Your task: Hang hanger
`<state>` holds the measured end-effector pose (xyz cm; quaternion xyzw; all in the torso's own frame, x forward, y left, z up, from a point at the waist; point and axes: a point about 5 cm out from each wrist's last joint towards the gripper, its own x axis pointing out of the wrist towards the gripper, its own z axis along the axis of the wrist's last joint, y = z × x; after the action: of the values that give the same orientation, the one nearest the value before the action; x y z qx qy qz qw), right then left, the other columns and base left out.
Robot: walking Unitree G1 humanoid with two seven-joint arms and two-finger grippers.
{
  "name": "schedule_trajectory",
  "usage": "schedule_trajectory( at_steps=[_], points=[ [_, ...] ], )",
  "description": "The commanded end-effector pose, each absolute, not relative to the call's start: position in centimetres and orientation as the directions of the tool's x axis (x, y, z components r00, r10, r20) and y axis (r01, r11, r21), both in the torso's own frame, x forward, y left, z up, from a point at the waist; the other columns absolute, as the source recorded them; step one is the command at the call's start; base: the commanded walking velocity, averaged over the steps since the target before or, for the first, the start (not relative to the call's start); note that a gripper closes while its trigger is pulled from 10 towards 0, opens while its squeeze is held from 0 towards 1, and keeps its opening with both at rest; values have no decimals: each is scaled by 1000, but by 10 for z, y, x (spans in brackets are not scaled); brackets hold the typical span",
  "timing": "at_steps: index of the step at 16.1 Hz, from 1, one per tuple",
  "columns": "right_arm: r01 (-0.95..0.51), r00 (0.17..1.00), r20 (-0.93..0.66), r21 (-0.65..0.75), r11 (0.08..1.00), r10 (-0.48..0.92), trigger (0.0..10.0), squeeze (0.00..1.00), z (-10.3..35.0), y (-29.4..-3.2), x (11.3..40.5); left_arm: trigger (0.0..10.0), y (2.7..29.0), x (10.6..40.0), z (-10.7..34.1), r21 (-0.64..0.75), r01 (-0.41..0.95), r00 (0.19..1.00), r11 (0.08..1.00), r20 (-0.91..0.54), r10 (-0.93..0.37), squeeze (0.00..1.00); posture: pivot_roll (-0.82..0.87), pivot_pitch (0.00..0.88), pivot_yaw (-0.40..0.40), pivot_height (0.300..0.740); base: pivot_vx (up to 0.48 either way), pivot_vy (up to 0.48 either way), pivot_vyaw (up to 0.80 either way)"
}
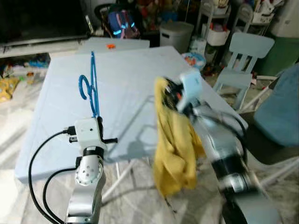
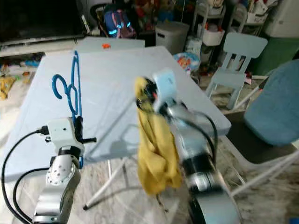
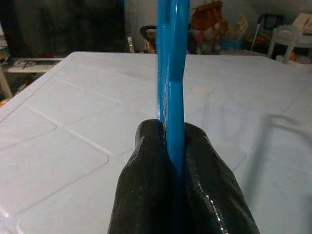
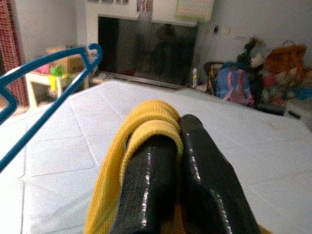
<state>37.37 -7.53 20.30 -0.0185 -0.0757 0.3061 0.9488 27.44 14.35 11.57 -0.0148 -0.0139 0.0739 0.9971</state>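
A blue plastic hanger (image 1: 92, 86) stands upright over the pale blue table (image 1: 126, 79), held at its lower bar by my left gripper (image 3: 171, 161), which is shut on it. Its hook (image 1: 84, 87) curls toward the left. My right gripper (image 4: 176, 141) is shut on a yellow cloth (image 1: 174, 149), which hangs down over the table's near right edge. The right arm (image 1: 219, 140) is blurred. The hanger (image 4: 46, 83) also appears off to the side in the right wrist view.
A pale blue child's chair (image 1: 243, 60) stands right of the table, and a larger blue chair (image 1: 280, 121) at the far right. A grey bin (image 1: 175, 35), a backpack (image 1: 121, 23) and clutter lie behind. A dark TV (image 1: 42, 18) stands at the back left.
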Motion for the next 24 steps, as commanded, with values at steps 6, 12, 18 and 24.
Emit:
schedule_trajectory(
  at_steps=[6, 12, 18, 24],
  points=[
    [-569, 777, 328, 1, 822, 538, 10000, 0, 324, -44, 410, 10000, 149, 266, 121, -48, -233, 971, 971, 50, 235, 0, 75, 0, -124, 740, 0, 0, 0],
    [-414, 779, 536, 51, 909, 324, 10000, 0, 428, -70, 403, 10000, 158, 259, 123, -44, -300, 951, 953, 70, 302, 0, 134, 0, -174, 740, 0, 0, 0],
    [-227, 796, 578, 10, 974, 180, 10000, 0, 444, -117, 403, 10000, 150, 264, 125, -40, -276, 957, 960, 80, 278, 0, 106, 0, -152, 740, 0, 0, 0],
    [-411, 893, 1, -402, 818, 449, 10000, 0, 267, -113, 424, 10000, 148, 264, 124, -31, -250, 965, 968, 73, 252, 0, 92, 0, -122, 740, 0, 0, 0]
  ],
)
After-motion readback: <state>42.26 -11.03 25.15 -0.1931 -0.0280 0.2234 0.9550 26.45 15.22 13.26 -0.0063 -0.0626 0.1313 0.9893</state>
